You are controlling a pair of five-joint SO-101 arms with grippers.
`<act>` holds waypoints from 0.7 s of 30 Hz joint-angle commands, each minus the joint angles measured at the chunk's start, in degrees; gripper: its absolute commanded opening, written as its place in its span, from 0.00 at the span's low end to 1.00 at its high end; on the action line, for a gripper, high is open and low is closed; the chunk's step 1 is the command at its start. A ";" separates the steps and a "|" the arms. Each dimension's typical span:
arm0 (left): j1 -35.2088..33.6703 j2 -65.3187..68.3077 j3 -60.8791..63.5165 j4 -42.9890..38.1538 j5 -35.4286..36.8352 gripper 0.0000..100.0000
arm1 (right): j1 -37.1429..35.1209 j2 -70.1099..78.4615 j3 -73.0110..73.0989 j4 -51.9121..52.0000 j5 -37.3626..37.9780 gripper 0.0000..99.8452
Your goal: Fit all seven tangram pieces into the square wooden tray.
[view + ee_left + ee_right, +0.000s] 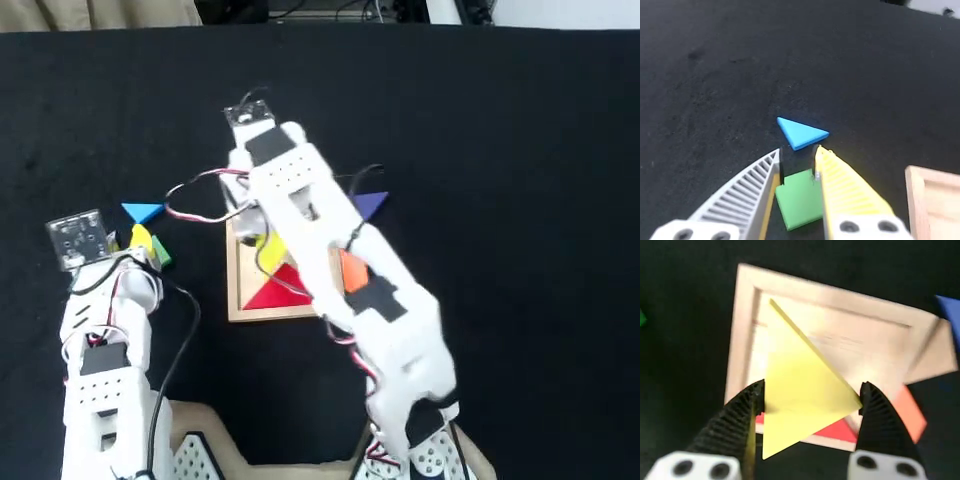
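The tray (830,295) is pale bare wood, with a red piece (837,430) inside it, an orange piece (910,412) at its edge, a deep blue piece (950,310) just off one corner, and a plain yellow triangle (800,395) over it in the black, ribbed right gripper (812,386). Well apart from the tray, on the black table (715,75), lie a light blue triangle (801,133) and a green piece (797,200) by the left gripper (797,152), ribbed, grey-white on one side and yellow on the other. The arms (300,190) are white.

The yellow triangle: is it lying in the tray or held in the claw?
Held. The right gripper is shut on the yellow triangle, which hangs above the wooden tray, partly covering the red piece.
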 commanded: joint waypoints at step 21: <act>-0.75 -0.79 -1.98 -1.41 1.49 0.12 | -5.54 8.04 -6.37 0.97 -11.60 0.27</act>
